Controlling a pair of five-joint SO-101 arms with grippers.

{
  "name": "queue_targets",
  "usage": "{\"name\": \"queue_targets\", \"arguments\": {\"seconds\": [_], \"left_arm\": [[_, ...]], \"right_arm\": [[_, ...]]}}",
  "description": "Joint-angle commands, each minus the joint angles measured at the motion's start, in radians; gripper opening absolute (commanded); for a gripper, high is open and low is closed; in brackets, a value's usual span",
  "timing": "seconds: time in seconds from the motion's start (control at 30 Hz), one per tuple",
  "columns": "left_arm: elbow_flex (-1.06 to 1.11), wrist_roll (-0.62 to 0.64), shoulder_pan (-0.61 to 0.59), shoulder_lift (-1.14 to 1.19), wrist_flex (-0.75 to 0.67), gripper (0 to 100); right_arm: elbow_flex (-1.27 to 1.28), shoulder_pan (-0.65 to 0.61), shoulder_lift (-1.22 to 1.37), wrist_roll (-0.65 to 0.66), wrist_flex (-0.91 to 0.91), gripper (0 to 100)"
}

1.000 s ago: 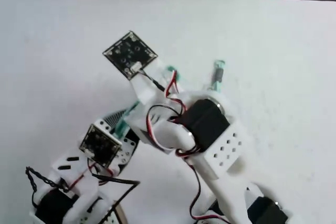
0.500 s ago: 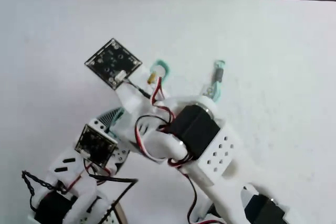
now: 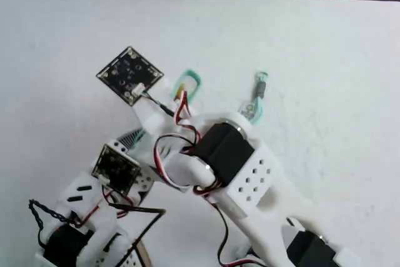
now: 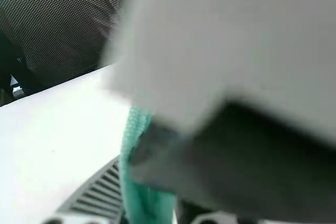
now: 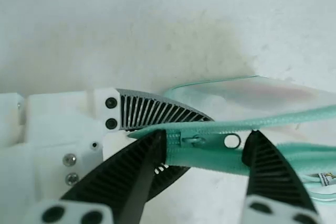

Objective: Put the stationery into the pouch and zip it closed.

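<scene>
The pouch is clear plastic [image 5: 247, 95] with a teal zipper band [image 5: 294, 119]. My right gripper [image 5: 206, 139] is open, its black fingers [image 5: 139, 174] standing on either side of the zipper slider [image 5: 195, 141] and its pull tab. My left gripper [image 3: 134, 137] holds the zipper band's end, with its grey ribbed finger [image 5: 152, 113] lying over it. In the left wrist view the teal band [image 4: 134, 145] runs up past that ribbed finger [image 4: 94, 203], and the other arm blocks most of the rest. From above, both arms cover the pouch.
A teal ring-shaped piece [image 3: 187, 85] and a slim teal and grey item [image 3: 256, 95] lie on the white table [image 3: 325, 54] beyond the arms. The right arm's camera board [image 3: 128, 74] hangs over the middle left. The far and right parts of the table are open.
The right arm's wrist has swung left across the table, which uncovered the teal ring-shaped piece. The left arm has barely shifted.
</scene>
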Motion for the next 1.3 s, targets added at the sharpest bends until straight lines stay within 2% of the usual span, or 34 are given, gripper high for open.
{"name": "queue_targets", "arguments": {"seconds": [0.0,0.2,0.37,0.5,0.67,0.77,0.97,1.13,1.27], "left_arm": [[-0.005,-0.011,-0.035,0.001,-0.014,2],[-0.005,-0.011,-0.035,0.001,-0.015,2],[-0.005,-0.011,-0.035,0.001,-0.015,2],[-0.005,-0.011,-0.035,0.001,-0.015,2],[-0.005,-0.011,-0.035,0.001,-0.015,2],[-0.005,-0.011,-0.035,0.001,-0.015,2],[-0.003,-0.011,-0.035,0.001,-0.015,2],[-0.003,-0.011,-0.035,0.001,-0.015,2],[-0.003,-0.011,-0.033,0.001,-0.015,2]], "right_arm": [[0.041,0.015,0.076,0.057,0.013,22.0],[0.017,0.015,0.077,0.095,0.015,9.4],[0.006,0.016,0.067,0.094,0.015,7.9],[-0.044,0.015,0.004,0.094,0.016,3.0],[-0.049,-0.028,-0.096,0.097,0.018,2.7],[-0.044,-0.03,-0.136,0.147,0.018,2.3],[-0.048,-0.025,-0.186,0.16,0.012,2.2],[-0.044,0.07,-0.186,0.233,-0.015,1.8],[-0.048,0.173,-0.186,0.238,-0.056,1.8]]}}
